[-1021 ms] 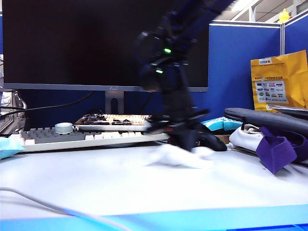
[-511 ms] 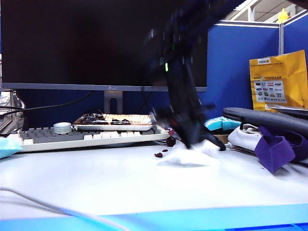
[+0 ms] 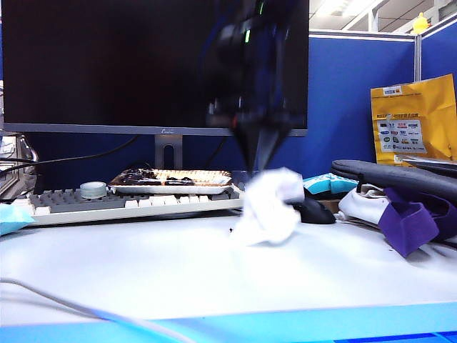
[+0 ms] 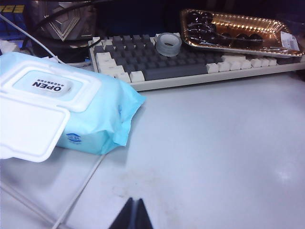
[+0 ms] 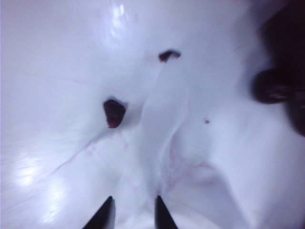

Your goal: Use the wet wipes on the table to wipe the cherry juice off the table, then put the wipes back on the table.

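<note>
White counter [image 3: 143,279] is carrying cherry juice [image 5: 114,112] — right gripper [image 5: 133,214], tips spread, is dangling wet wipes [image 3: 268,206] above it; left gripper [image 4: 133,217] is hovering, tips pressed together.

The right arm [image 3: 253,78] is a dark smear in the exterior view, and the right pincer [image 3: 258,166] cannot be made out above the wet wipe [image 3: 268,207] — whether it grips the sheet is unclear. The wipe hides part of the mouse [image 3: 314,211] behind it. In the left wrist view only the tips of the left pincer [image 4: 133,215] show, the rest cut off. The wipes pack [image 4: 71,112] is also cut off there.
</note>
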`<state>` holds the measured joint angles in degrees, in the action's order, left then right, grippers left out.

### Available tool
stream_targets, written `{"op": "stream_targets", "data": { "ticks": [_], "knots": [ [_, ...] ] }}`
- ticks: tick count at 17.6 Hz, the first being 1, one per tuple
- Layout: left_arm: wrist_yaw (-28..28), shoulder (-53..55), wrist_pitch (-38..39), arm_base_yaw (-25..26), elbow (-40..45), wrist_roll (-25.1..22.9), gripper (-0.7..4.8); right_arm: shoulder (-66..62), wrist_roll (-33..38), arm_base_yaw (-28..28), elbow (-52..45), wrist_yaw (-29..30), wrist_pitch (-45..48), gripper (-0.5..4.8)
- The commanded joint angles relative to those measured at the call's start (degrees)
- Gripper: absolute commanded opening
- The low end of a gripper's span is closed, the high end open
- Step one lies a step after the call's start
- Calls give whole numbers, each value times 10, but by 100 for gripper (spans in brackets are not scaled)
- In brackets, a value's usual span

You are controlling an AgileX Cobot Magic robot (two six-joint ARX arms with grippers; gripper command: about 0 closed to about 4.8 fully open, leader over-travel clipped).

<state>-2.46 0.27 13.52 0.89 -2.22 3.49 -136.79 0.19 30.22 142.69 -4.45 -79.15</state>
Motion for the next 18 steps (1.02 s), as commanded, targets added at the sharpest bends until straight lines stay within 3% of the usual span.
{"op": "stream_targets", "data": {
  "ticks": [1, 4, 8, 10, 11, 14, 16, 18],
  "knots": [
    [-2, -2, 6, 0, 3, 0, -4, 49, 5, 2, 4, -1, 1, 252],
    [-2, -2, 6, 0, 3, 0, -4, 70, 9, 2, 4, -9, 1, 253],
    [-2, -2, 6, 0, 3, 0, -4, 88, 26, 5, 4, 22, 1, 252],
    [-2, -2, 6, 0, 3, 0, -4, 97, 25, 13, 5, -24, 34, 241],
    [-2, -2, 6, 0, 3, 0, -4, 98, 28, 13, 29, 20, 11, 238],
    [-2, -2, 6, 0, 3, 0, -4, 100, 18, 14, 47, 26, 51, 208],
    [-3, -2, 6, 0, 3, 0, -4, 105, 33, 14, 80, 109, 34, 207],
    [-2, -2, 6, 0, 3, 0, -4, 103, 27, 13, 82, 111, 76, 207]
  ]
}}
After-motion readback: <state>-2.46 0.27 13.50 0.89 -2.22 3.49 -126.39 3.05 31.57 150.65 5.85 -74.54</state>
